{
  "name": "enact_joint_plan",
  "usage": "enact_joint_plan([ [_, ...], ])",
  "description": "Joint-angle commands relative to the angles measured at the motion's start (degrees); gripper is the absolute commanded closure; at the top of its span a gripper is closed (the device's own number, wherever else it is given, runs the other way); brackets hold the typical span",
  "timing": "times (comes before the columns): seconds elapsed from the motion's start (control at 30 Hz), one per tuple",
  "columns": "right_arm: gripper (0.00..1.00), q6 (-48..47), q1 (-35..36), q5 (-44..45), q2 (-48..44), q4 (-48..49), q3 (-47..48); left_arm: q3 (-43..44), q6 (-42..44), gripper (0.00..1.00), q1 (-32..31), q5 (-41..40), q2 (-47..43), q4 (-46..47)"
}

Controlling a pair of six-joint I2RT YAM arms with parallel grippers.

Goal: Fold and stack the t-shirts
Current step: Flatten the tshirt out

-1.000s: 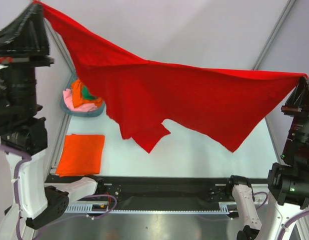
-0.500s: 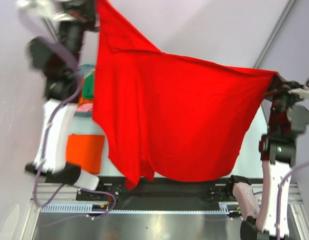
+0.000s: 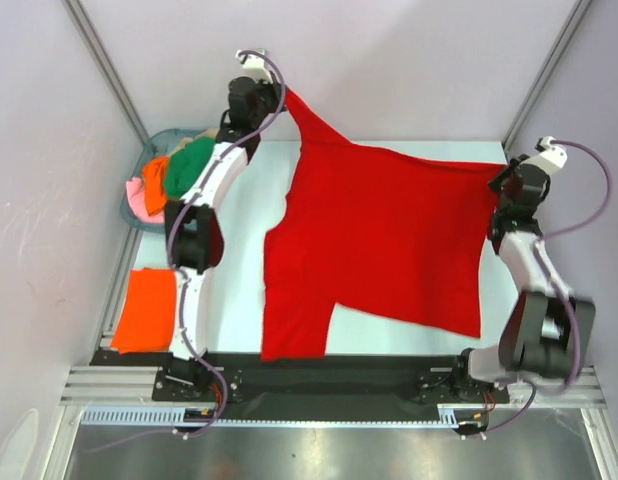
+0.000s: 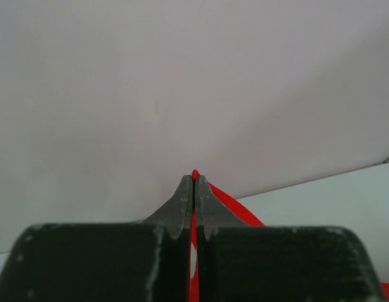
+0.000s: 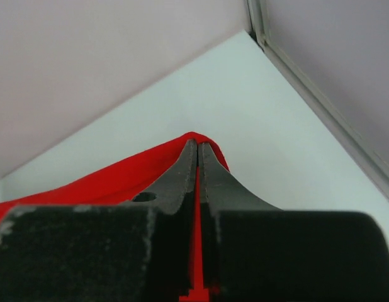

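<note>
Top external view: left gripper (image 3: 280,95) and right gripper (image 3: 500,178) each pinch a far corner of the red t-shirt (image 3: 379,240), which is draped over the table (image 3: 239,200); likely the lay-flat step, next lower, release, fold.

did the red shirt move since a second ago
Yes. The red shirt has swung down toward the table and no longer overlaps the basket.

red t-shirt (image 3: 379,240) opened out wide, front side up, both far corners pulled up taut. orange t-shirt (image 3: 147,310) folded flat, well left of red. green t-shirt (image 3: 189,165) and pink t-shirt (image 3: 139,198) crumpled, far-left of red.
</note>
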Motion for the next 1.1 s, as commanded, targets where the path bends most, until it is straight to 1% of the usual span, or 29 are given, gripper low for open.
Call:
enact_joint_plan([
  [0.0,1.0,-0.8,-2.0,2.2,11.3,12.3,1.0,9.5,-6.0,1.0,0.4,1.7,6.8,7.9],
  [0.07,1.0,0.9,-2.9,0.3,18.8,10.9,3.9,12.8,-10.1,1.0,0.3,2.4,10.5,9.4],
  [0.13,1.0,1.7,-3.8,-0.2,22.5,11.5,6.5,12.2,-12.2,1.0,-0.2,2.2,12.4,11.5],
  [0.17,1.0,1.3,-4.1,-0.7,27.1,11.8,8.0,11.1,-12.8,1.0,-0.6,1.2,13.3,13.3],
  [0.2,1.0,1.3,-4.2,-0.7,27.1,11.8,8.7,11.1,-12.8,1.0,-0.6,1.2,13.3,13.4],
  [0.33,1.0,1.0,-4.9,-2.0,32.1,11.4,10.9,10.4,-15.0,1.0,-1.0,2.0,14.9,14.3],
  [0.4,1.0,1.9,-5.3,-3.2,34.0,10.9,11.5,8.4,-15.5,1.0,-1.2,2.4,14.4,14.4],
  [0.47,1.0,2.5,-5.7,-4.3,35.1,11.3,12.0,5.0,-16.5,1.0,-1.6,2.3,12.9,15.0],
  [0.53,1.0,2.3,-6.4,-5.1,36.0,10.0,13.7,3.0,-17.4,1.0,-2.3,3.9,12.0,16.2],
  [0.63,1.0,0.9,-6.9,-2.1,35.2,5.5,16.0,1.4,-17.1,1.0,-4.2,2.5,10.2,15.7],
  [0.7,1.0,1.3,-7.1,-1.3,34.8,4.2,17.5,-0.5,-17.6,1.0,-4.9,1.1,9.3,17.3],
  [0.77,1.0,2.1,-7.7,1.3,35.1,-0.2,20.1,0.2,-20.3,1.0,-5.4,0.9,9.9,18.3],
  [0.83,1.0,3.8,-8.3,2.5,35.0,-2.9,20.4,0.9,-21.9,1.0,-5.7,1.0,11.0,18.8],
  [0.93,1.0,4.3,-8.8,0.8,35.1,-1.6,19.8,1.4,-22.4,1.0,-5.9,0.2,11.8,19.1],
  [1.07,1.0,3.4,-8.8,-1.1,37.2,-2.1,22.2,3.3,-21.6,1.0,-5.6,-1.1,12.6,17.6],
])
